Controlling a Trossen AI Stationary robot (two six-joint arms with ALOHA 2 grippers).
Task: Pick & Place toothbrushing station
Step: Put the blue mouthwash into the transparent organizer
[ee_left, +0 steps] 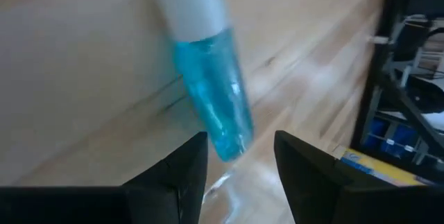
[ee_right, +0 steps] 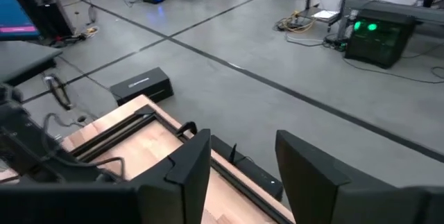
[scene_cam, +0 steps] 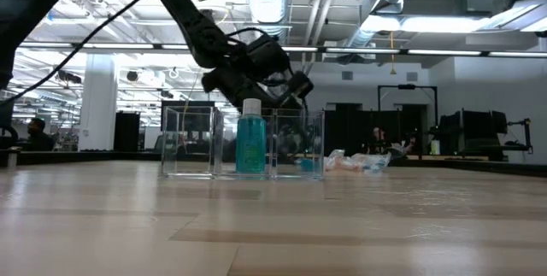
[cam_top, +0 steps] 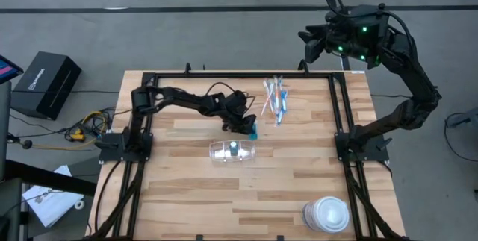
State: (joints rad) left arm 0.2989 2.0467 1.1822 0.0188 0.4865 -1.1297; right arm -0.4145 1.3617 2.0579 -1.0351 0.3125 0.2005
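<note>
The left gripper [cam_top: 249, 127], fingers parted around nothing, hovers over a blue tube [ee_left: 210, 99] lying flat, white cap away from it.

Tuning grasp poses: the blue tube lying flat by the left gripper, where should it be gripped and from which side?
Probably mid-body, from straight above. The blue tube lies flat on the table, so its round sides are exposed, and the fingers should straddle it across the long axis. Avoid the white cap and the tapered tail. The left gripper is open at that tail end.
</note>
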